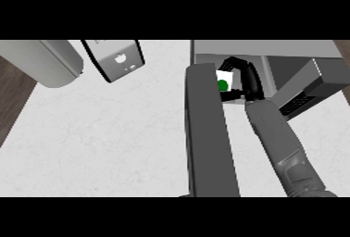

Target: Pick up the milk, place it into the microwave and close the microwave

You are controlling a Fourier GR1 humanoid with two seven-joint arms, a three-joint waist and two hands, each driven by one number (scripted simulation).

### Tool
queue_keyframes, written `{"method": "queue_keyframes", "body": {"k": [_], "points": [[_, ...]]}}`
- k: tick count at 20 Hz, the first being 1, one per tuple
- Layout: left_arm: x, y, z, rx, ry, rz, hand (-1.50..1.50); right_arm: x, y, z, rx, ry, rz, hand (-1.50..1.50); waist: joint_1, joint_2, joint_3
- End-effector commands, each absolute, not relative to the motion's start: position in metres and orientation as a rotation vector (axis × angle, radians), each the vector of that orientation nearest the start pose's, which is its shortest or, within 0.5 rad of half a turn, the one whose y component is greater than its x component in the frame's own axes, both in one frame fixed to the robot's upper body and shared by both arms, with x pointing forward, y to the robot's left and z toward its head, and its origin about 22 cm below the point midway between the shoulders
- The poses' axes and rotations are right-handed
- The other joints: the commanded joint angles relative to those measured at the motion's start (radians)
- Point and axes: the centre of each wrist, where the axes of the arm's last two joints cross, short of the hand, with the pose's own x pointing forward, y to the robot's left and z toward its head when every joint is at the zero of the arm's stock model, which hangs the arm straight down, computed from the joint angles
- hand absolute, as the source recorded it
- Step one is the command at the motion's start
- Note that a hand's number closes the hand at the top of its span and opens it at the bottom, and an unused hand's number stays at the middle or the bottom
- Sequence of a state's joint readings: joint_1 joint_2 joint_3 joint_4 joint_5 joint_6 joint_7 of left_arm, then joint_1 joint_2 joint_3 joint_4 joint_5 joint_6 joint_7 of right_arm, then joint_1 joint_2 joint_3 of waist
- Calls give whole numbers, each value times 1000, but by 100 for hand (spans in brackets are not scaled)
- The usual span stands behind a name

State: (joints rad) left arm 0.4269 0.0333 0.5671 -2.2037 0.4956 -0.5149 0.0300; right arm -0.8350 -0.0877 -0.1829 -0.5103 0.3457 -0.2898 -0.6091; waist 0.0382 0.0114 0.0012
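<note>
Right black hand (247,76) curled round 1 white milk carton w/ green mark (224,81), inside 1 grey microwave (287,58), its dark door (209,134) open, on white speckled table (103,139), 1 grey toaster-like appliance (48,60) far left.

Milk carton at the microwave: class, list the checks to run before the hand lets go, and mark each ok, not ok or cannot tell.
1. Right hand curled round the milk carton: ok.
2. Carton inside the microwave opening: ok.
3. Carton resting on the microwave floor: cannot tell.
4. Microwave door open, clear of the arm: ok.
5. Left hand ready for the door: cannot tell, not in view.
</note>
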Motion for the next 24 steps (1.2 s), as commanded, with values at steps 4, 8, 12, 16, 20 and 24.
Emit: {"method": "queue_keyframes", "body": {"k": [4, 8, 12, 16, 20, 24], "points": [[91, 363, 95, 3, -1936, 33, -150, 431, -200, 22, -555, -1885, 403, 150, 45, 21, 1], [99, 368, 88, -11, -1944, 27, -150, 437, -204, 31, -629, -1894, 381, 150, 55, 27, 1], [103, 351, 94, -18, -1956, 24, -150, 444, -221, 48, -815, -1924, 375, 150, 65, 31, 2], [108, 354, 96, -29, -1954, 4, -150, 441, -220, 38, -907, -1950, 447, 150, 75, 36, 2], [115, 353, 97, -37, -1948, -6, -150, 437, -233, 32, -996, -1922, 490, 150, 89, 50, 3], [114, 357, 95, -45, -1956, -15, -150, 432, -255, 26, -1108, -1796, 480, 150, 109, 55, 2]]}}
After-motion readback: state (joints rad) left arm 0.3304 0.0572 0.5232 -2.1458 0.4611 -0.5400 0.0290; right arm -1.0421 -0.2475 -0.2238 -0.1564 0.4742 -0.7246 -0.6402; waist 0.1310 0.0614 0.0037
